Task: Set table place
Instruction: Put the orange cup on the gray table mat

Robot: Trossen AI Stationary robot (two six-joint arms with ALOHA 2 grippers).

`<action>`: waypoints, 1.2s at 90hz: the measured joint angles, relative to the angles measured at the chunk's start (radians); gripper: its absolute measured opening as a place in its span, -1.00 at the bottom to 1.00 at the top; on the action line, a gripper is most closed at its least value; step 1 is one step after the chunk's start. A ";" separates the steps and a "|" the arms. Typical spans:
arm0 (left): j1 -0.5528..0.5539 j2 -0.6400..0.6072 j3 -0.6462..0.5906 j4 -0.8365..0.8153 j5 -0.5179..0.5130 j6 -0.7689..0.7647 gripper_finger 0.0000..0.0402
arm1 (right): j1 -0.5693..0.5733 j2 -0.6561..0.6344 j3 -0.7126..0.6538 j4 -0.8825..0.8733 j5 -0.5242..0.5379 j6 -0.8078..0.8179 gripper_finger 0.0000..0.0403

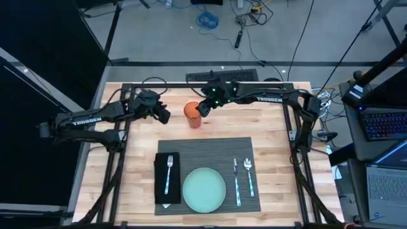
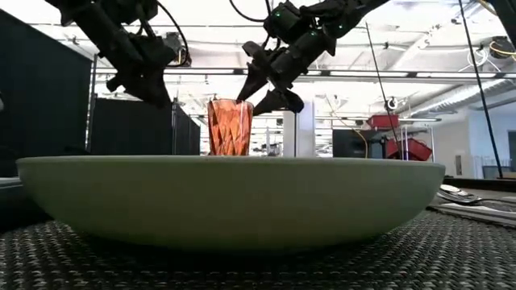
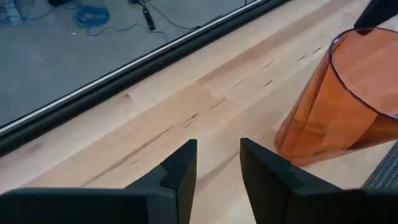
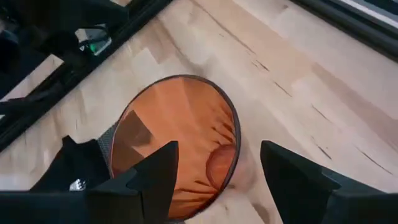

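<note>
Dark grey ribbed placemat [image 1: 210,152] on the pale plank table [image 1: 273,127]; right tool [image 2: 270,87] seemingly wide.

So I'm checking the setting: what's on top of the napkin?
A fork lies lengthwise on the black napkin, which sits on the placemat left of the plate. Whatever may lie under the napkin is covered.

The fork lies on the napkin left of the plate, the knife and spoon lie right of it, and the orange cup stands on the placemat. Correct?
Not quite. The cup stands on the bare table, beyond the placemat's far edge, as the high view shows. The rest holds: the fork lies on the napkin left of the plate, and the knife and spoon lie right of it.
</note>
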 joint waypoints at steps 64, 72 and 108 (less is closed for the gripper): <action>-0.002 0.000 0.000 0.043 0.023 0.031 -0.48 | -0.005 0.077 0.032 -0.106 0.027 -0.065 -0.97; -0.003 0.000 0.000 0.042 0.024 0.031 -0.48 | -0.008 0.076 0.100 -0.189 0.037 -0.102 -0.99; -0.006 0.000 0.000 0.042 0.039 0.067 -0.48 | 0.037 0.070 0.716 -1.047 0.172 -0.290 -1.00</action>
